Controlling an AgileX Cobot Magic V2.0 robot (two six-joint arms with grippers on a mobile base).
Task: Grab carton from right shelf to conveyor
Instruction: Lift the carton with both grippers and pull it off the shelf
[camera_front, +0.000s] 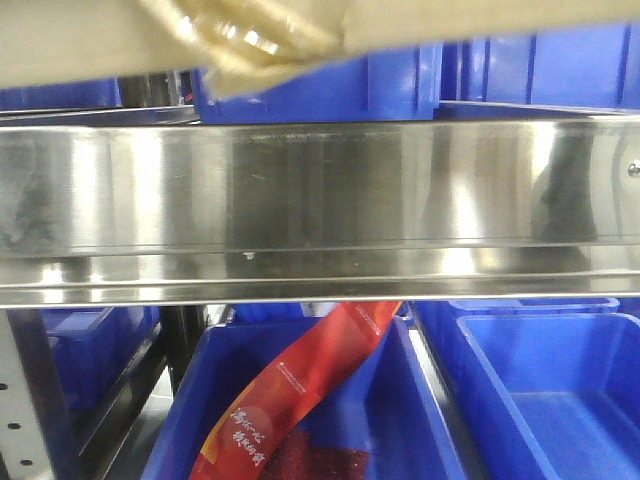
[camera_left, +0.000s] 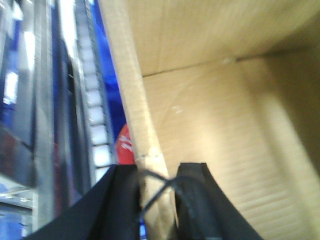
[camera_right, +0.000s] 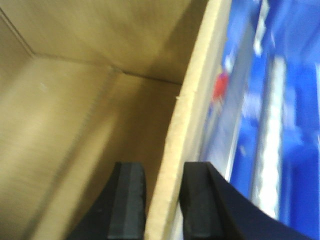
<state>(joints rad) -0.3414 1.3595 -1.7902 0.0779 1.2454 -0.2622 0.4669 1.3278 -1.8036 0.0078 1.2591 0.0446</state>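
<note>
Because the top of the front view cuts it off, we see only the bottom strip of the carton (camera_front: 480, 20), with its shiny tape tuft (camera_front: 240, 35) hanging down. It sits above the bright front rail of the right shelf (camera_front: 320, 200), and we cannot tell if it rests on anything. Both wrist views are blurry, so the things beside the box are just blue and silver smears with a red spot. The left gripper (camera_left: 159, 175) has its two black fingers closed on one thin side wall of the carton, one finger inside and one outside. The right gripper (camera_right: 162, 172) pinches another side wall the same way. Past the fingers we look into the box and see plain brown walls. Under the rail, the middle blue bin (camera_front: 410, 430) holds a long red packet (camera_front: 300, 390) leaning up against its side. The blue bin on the right (camera_front: 540, 390) is cut off by the edge, and more blue bins (camera_front: 560, 65) stand behind the carton.
</note>
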